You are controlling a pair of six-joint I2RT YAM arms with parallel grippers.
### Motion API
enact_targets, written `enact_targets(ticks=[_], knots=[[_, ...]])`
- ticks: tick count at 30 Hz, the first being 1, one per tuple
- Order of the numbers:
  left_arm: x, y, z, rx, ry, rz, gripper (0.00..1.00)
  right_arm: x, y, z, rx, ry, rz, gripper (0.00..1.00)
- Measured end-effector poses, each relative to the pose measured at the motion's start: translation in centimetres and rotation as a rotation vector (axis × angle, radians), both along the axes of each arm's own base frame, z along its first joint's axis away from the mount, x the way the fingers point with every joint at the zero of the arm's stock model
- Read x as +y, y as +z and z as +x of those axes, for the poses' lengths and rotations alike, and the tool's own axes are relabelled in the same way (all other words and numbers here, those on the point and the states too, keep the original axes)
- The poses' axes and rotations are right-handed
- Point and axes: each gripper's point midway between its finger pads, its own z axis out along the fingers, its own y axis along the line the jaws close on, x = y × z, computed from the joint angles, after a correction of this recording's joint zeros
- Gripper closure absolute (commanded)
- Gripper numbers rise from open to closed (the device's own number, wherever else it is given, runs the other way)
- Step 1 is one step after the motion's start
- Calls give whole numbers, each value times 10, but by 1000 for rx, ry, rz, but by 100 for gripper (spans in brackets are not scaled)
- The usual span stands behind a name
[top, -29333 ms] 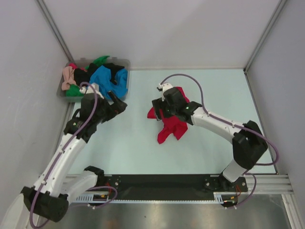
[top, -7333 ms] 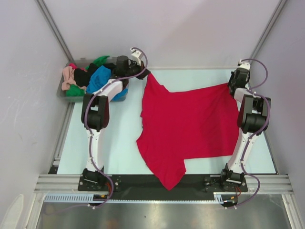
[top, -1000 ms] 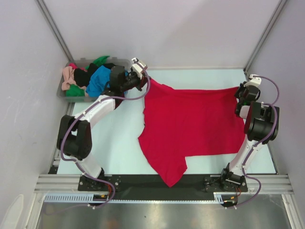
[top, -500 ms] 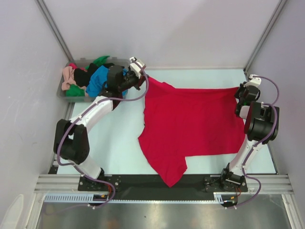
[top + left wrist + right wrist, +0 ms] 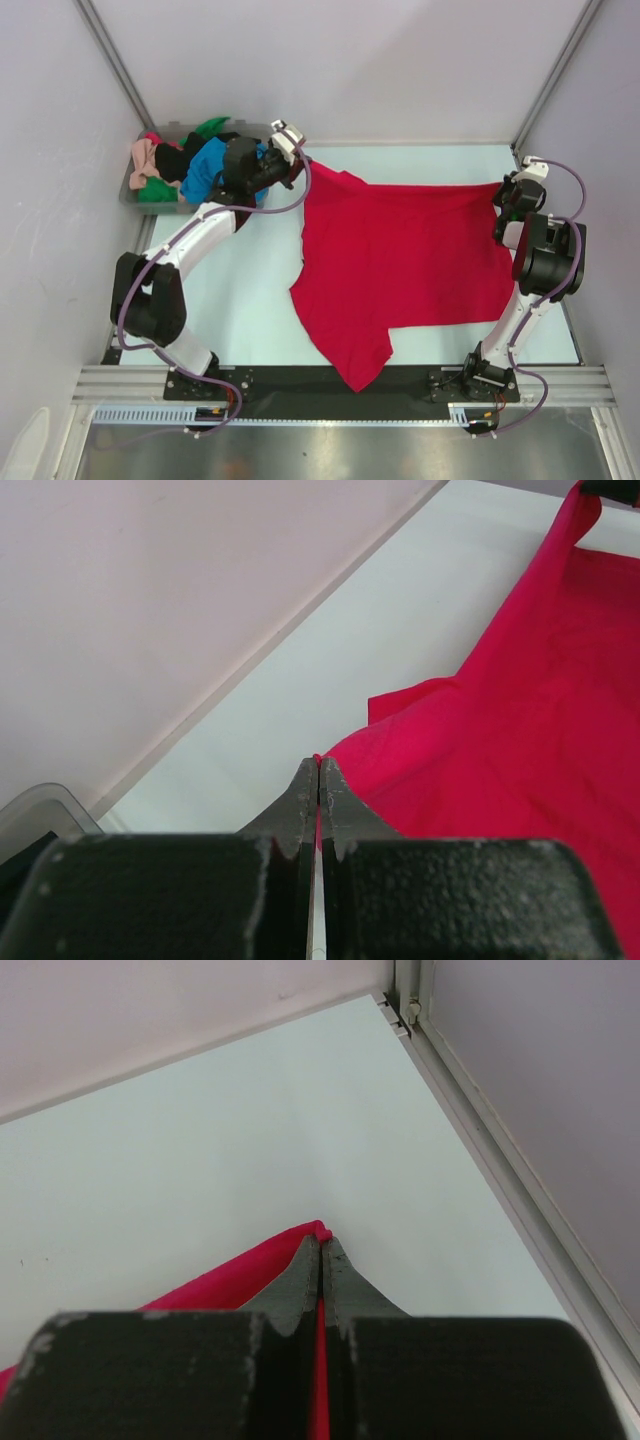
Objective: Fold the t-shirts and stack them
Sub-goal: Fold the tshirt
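Observation:
A large red t-shirt [image 5: 400, 260] lies spread across the pale table, one sleeve hanging over the near edge. My left gripper [image 5: 296, 163] is shut on the shirt's far left corner, next to the bin. In the left wrist view the fingertips [image 5: 319, 772] pinch a thin fold of the red t-shirt [image 5: 500, 740]. My right gripper [image 5: 499, 193] is shut on the far right corner, by the right wall. In the right wrist view a red hem [image 5: 300, 1245] pokes out between the closed tips of the right gripper [image 5: 322, 1243]. The cloth hangs taut between both grippers.
A clear grey plastic bin [image 5: 262, 134] at the far left corner holds more t-shirts: blue [image 5: 208, 165], green [image 5: 211, 126], black [image 5: 170, 160] and peach-pink [image 5: 143, 160]. The cell's walls [image 5: 300, 60] close in on three sides. A metal rail [image 5: 480, 1120] runs along the near edge.
My left gripper has moved and closed on the shirt's far left corner. The right gripper has moved from the middle of the table to the far right corner.

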Motion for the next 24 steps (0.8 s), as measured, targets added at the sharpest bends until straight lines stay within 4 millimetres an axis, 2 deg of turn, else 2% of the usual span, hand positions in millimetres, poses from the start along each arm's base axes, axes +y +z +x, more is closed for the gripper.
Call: enact_targets(ticks=[9,15,24], knots=[[2,-12,-3,22,-2,25,100,0,4,-2,6,-1,-1,100],[3,-13,-1,12,4,37,100,0,19,-2,-20,1,-17,100],[4,-13,-1,12,11,38,100,0,19,-2,-21,0,-17,100]])
